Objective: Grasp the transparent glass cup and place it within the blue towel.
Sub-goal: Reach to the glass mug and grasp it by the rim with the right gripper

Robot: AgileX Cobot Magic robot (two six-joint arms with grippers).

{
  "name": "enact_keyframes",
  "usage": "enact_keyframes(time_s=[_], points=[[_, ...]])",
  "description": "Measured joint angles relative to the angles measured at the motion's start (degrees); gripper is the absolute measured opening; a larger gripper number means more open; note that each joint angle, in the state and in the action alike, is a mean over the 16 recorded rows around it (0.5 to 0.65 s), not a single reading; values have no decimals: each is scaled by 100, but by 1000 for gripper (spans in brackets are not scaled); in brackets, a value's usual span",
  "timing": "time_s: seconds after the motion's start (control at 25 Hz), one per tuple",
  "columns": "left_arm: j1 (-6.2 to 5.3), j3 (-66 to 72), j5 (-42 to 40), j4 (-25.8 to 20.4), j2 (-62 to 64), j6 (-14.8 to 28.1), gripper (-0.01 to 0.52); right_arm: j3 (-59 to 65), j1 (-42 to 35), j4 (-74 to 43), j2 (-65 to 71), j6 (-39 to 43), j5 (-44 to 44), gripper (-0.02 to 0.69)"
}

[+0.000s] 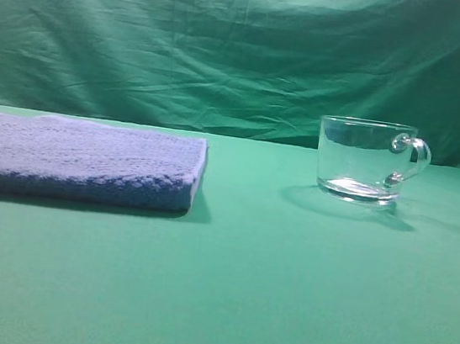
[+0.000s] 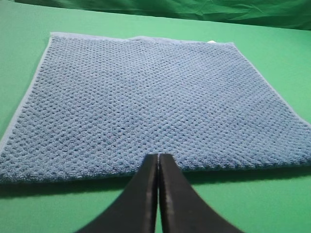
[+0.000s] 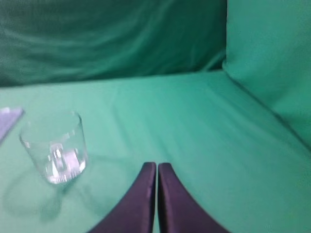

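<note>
Only the wrist views show the claws: left gripper (image 2: 158,162) has its jaws pressed together, empty, at the near edge of the blue towel (image 2: 146,102). Right gripper (image 3: 156,170) likewise closed, empty, the transparent glass cup (image 3: 54,148) ahead-left, apart. High view: cup upright on green table (image 1: 240,292), handle right, well apart from towel; wrinkled green backdrop (image 1: 230,45) behind.

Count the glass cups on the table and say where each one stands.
1. The transparent glass cup stands upright on the green table, right of the blue towel and apart from it. No others show; nothing seems hidden.
</note>
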Motion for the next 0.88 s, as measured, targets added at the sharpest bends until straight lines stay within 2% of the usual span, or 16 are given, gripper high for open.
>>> enact_keyframes(time_s=[0.24, 0.56, 0.88], points=[[0, 0, 0, 0, 0, 0, 0, -975, 249, 14, 1307, -459, 224, 0], [0, 0, 0, 0, 0, 0, 0, -1930, 1118, -128, 3536, -995, 726, 5], [0, 0, 0, 0, 0, 0, 0, -3111, 1809, -238, 5504, -975, 2204, 32]])
